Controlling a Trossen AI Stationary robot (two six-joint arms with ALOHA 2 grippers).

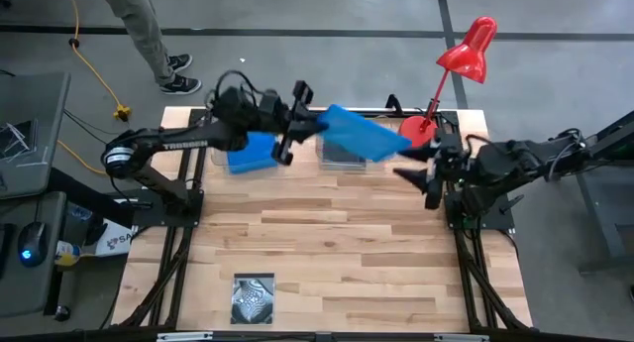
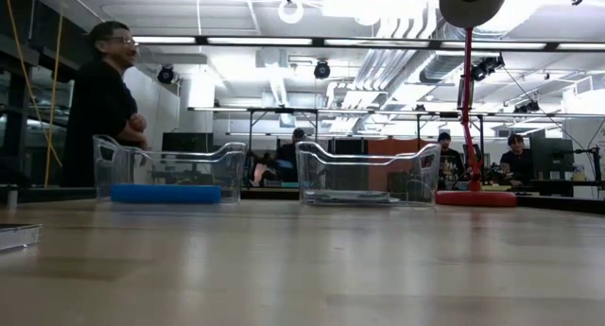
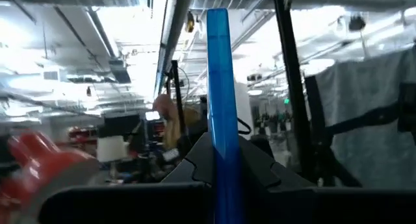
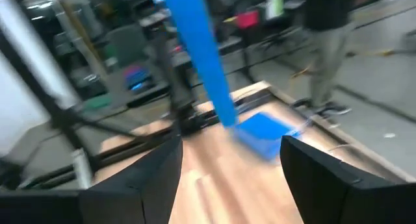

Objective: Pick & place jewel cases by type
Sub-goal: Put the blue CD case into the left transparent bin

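Observation:
My left gripper (image 1: 305, 120) is shut on a bright blue jewel case (image 1: 362, 134), held high over the two clear tubs at the table's far edge. A second blue case (image 1: 250, 154) lies flat in the left tub (image 2: 165, 170). Dark cases (image 1: 343, 156) lie in the right tub (image 2: 369, 175). A square case with a silvery swirl cover (image 1: 253, 298) lies flat near the table's near edge. My right gripper (image 1: 421, 175) is open and empty near the table's right edge, level with the tubs. Neither gripper shows in the low view. My left gripper pinches the blue case by its left end (image 3: 224, 175) between the two fingers, one on each flat face. The fingers come level from the table's left. The case sticks out past them toward the table's right, tilted and lifted clear above the tubs.
A red desk lamp (image 1: 466, 53) stands with its base (image 1: 416, 130) at the far right corner, close to my right gripper and the held case. A person (image 1: 149, 35) stands beyond the table's far left corner. Bare wood (image 1: 337, 243) spans the table's middle.

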